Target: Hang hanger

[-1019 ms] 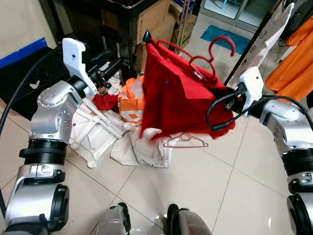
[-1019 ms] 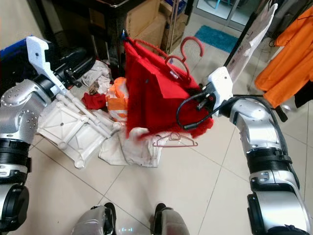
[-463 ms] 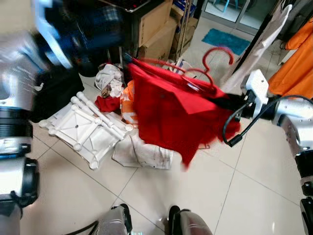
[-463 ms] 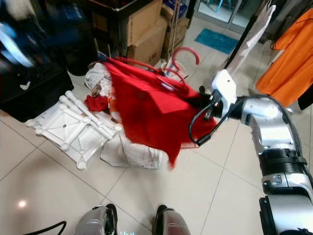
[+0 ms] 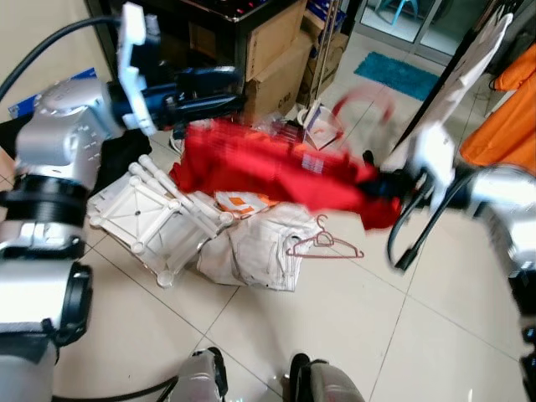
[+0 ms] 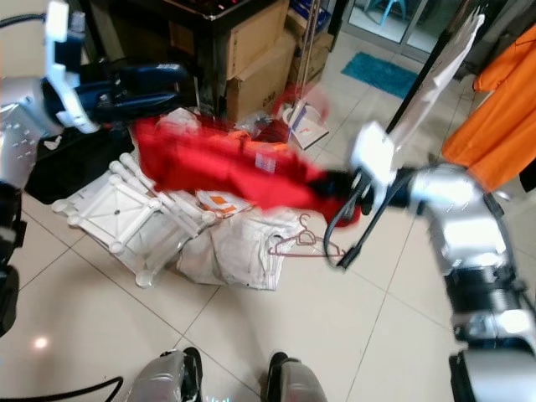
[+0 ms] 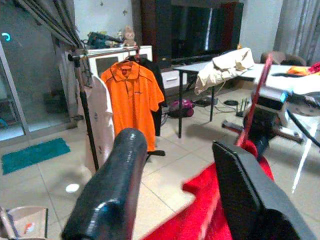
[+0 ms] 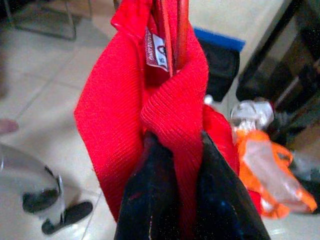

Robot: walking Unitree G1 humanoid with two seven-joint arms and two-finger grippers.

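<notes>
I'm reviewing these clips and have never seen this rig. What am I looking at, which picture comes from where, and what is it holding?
This is a humanoid robot with two silver arms. The two wide pictures come from its head camera, looking down at a tiled floor; the other two come from wrist cameras.

The right gripper is shut on a red shirt with a red hanger inside the collar. The left gripper is open, raised above the shirt's far end.

On the floor lie a white plastic rack, a pale cloth and a pink hanger.

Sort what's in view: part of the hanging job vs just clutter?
Job: red shirt on its red hanger, right gripper clamped on both, clothes rack, left gripper.
Clutter: pink hanger, white frame, cardboard boxes, white cloth.
</notes>
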